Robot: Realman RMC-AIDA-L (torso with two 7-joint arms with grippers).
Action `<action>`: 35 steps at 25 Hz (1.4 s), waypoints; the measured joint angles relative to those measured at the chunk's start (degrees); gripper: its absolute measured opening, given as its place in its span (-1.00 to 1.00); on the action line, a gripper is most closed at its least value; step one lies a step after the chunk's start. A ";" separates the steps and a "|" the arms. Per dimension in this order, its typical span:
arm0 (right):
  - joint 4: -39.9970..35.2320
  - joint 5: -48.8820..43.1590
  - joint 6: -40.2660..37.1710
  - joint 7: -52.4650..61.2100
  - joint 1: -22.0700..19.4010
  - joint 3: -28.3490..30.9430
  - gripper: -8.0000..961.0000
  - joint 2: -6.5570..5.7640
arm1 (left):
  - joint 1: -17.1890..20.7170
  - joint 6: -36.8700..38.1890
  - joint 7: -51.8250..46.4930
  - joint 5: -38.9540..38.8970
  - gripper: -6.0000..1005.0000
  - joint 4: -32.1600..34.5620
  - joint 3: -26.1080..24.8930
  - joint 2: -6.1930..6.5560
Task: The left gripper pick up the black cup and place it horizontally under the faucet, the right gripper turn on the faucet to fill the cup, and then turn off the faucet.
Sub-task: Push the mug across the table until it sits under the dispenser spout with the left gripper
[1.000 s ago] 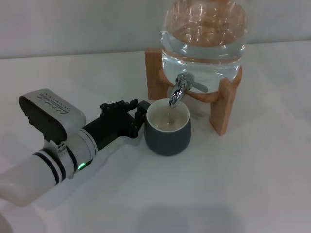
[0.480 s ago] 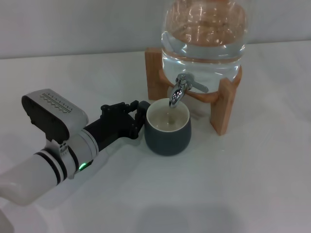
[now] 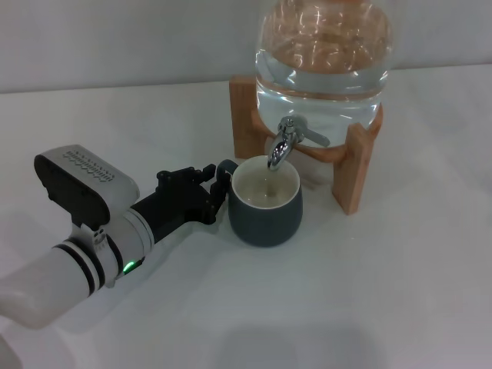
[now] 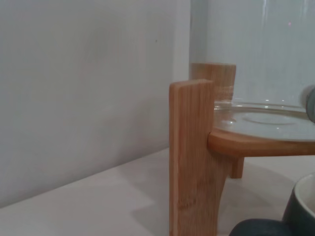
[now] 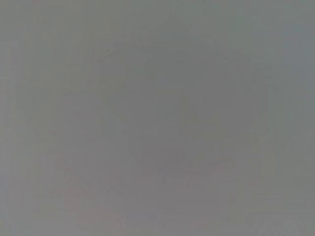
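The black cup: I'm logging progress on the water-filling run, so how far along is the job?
Done: the black cup stands upright on the table under the faucet spout. In hand: the left gripper sits at the cup's handle side; whether it grips cannot be told. Left: the right gripper is not in view, no stream shows, and the faucet must be turned on, then off.

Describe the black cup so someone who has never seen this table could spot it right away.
Find the big glass water jar sitting on a wooden stand at the back of the white table. Just below its chrome faucet stands the black cup, upright, with the left claw at its handle. It is the only dark, rounded mug, cream-white inside.
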 joint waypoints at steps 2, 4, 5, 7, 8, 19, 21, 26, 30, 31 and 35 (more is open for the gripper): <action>0.00 -0.01 -0.01 -0.01 0.01 0.00 0.75 0.03 | 0.06 0.02 0.00 0.00 -0.34 0.04 0.00 -0.01; 0.00 -0.02 -0.03 -0.01 0.00 0.00 0.75 0.04 | 0.11 0.03 0.00 -0.03 -0.33 0.08 0.00 -0.01; 0.00 -0.02 -0.04 -0.01 -0.02 0.00 0.75 0.05 | 0.12 0.07 -0.06 -0.11 -0.32 0.08 -0.29 -0.01; 0.00 0.00 -0.04 -0.01 -0.08 0.00 0.75 0.05 | 0.16 0.48 -0.20 -0.15 -0.31 0.05 -1.34 -0.01; 0.00 0.03 -0.06 -0.02 -0.11 0.00 0.75 0.06 | 0.19 0.77 -0.24 -0.09 -0.30 0.03 -1.94 0.00; 0.00 0.11 -0.09 -0.02 -0.02 0.00 0.75 0.07 | 0.24 1.53 -0.27 0.19 -0.07 -0.06 -2.75 0.07; 0.00 0.08 -0.09 -0.02 0.02 0.00 0.75 0.06 | 0.20 1.53 -0.26 0.20 -0.07 -0.02 -2.74 0.08; 0.00 0.01 -0.25 -0.02 0.08 0.00 0.75 0.02 | -0.16 1.53 -0.26 0.20 -0.07 0.01 -2.73 0.08; 0.00 -0.03 -0.50 -0.02 0.09 0.00 0.75 -0.02 | -0.21 1.59 -0.26 0.19 -0.07 0.01 -2.73 0.08; 0.00 -0.03 -0.50 -0.02 0.09 0.00 0.75 -0.02 | -0.21 1.60 -0.26 0.19 -0.07 -0.01 -2.73 0.08; 0.00 -0.02 -0.54 -0.02 0.08 0.00 0.75 -0.06 | -0.22 1.61 -0.26 0.18 -0.07 -0.08 -2.73 0.05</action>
